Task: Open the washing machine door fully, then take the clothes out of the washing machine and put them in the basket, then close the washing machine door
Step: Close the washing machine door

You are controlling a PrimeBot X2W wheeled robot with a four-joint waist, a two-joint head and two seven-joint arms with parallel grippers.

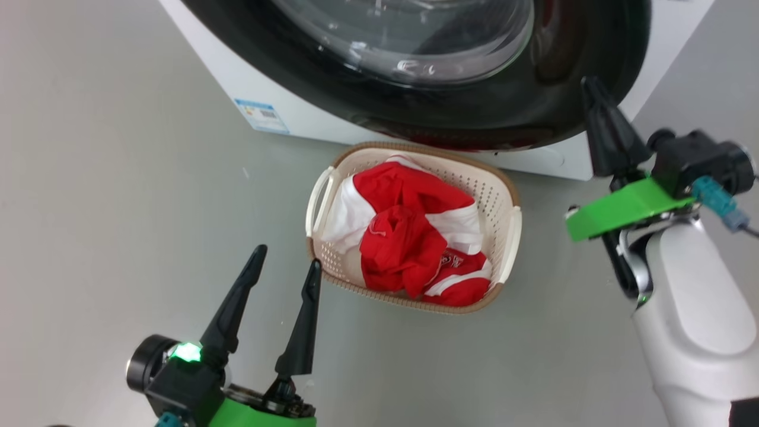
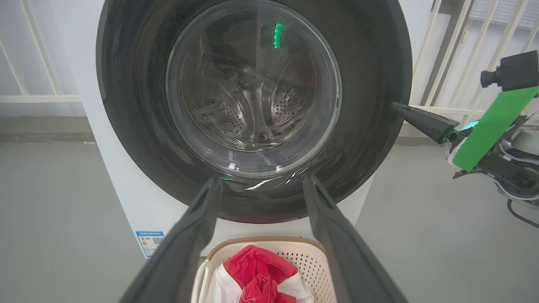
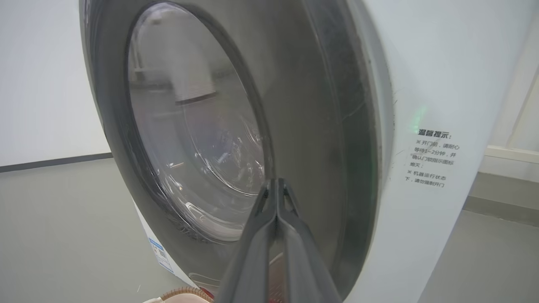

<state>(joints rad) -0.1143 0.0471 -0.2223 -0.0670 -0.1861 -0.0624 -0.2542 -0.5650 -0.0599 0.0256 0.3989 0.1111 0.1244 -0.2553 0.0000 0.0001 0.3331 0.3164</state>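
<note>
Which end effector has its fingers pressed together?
The right end effector, by the rim of the door: its fingers meet, while on the left end effector they stand apart.

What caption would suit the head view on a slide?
Red clothes lie in the basket before the washing machine; shut right gripper at its door.

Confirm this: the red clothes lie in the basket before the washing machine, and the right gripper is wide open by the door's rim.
Wrong on the gripper: the right gripper is shut, fingers pressed together, as the right wrist view shows. The clothes do lie in the basket before the washing machine.
</note>
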